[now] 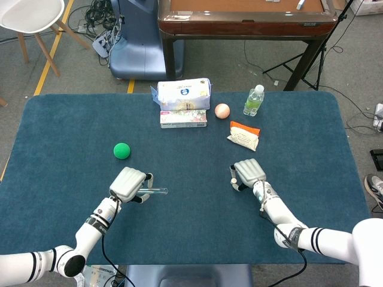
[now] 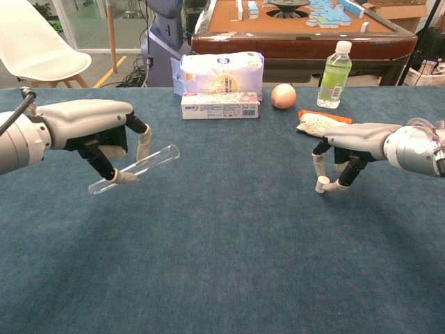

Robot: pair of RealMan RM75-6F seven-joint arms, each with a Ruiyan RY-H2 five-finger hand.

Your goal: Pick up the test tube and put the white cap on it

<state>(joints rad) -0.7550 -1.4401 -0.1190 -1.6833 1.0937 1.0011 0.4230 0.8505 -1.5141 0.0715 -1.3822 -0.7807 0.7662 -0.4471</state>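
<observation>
My left hand (image 2: 90,132) (image 1: 128,184) hovers above the blue table and pinches a clear glass test tube (image 2: 135,168) (image 1: 154,191), which slants with its open end up and to the right. On the right, my right hand (image 2: 354,146) (image 1: 248,173) pinches a small white cap (image 2: 321,185) (image 1: 233,180) between thumb and a finger, just above the cloth. A wide gap of table separates tube and cap.
At the back of the table are a tissue pack (image 2: 221,73) behind a flat box (image 2: 220,106), an orange ball (image 2: 283,96), a green-tinted bottle (image 2: 334,74) and a snack packet (image 2: 316,122). A green ball (image 1: 122,150) lies behind my left hand.
</observation>
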